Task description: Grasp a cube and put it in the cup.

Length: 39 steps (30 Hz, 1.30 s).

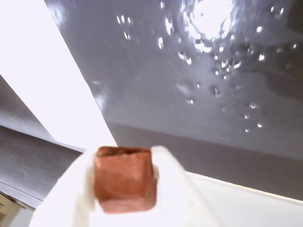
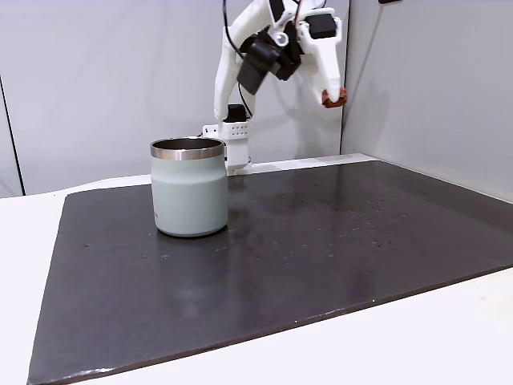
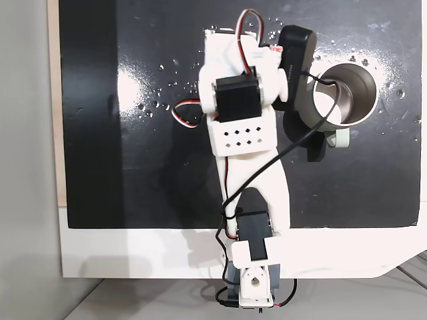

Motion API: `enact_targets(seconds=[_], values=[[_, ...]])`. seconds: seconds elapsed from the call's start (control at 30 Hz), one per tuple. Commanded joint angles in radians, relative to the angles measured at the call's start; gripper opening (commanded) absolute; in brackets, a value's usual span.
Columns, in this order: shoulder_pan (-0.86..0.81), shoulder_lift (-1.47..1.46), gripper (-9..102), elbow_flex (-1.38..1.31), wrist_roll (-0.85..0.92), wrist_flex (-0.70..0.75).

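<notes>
The reddish-orange cube (image 1: 124,182) is pinched between the white fingers (image 1: 168,189) of my gripper (image 1: 125,184), which is shut on it. In a fixed view the gripper (image 2: 333,95) hangs high above the dark mat with the cube (image 2: 334,99) at its tip, well to the right of the cup (image 2: 190,188) and higher than its rim. The cup is pale grey-green with a steel rim and stands upright on the mat. Seen from above, the cup (image 3: 369,90) is open and looks empty, and the arm (image 3: 243,113) covers the gripper beside it.
A dark, glossy mat (image 2: 337,257) covers most of the white table (image 2: 449,337). The arm's base (image 2: 228,132) stands at the mat's far edge. Grey wall panels (image 2: 433,80) close in behind and to the right.
</notes>
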<state>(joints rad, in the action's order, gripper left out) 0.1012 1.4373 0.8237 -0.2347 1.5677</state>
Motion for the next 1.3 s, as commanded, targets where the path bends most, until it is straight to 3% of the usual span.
enact_targets(seconds=[0.0, 0.53, 1.07, 1.27], values=[[-0.106, 0.077, 4, -0.015, 0.008, 0.029], [-0.523, -0.012, 2, -0.147, 0.097, 0.202], [-0.575, -0.1, 2, -0.137, 0.133, 0.221], [-0.584, -0.069, 17, -0.103, 0.15, 0.229]])
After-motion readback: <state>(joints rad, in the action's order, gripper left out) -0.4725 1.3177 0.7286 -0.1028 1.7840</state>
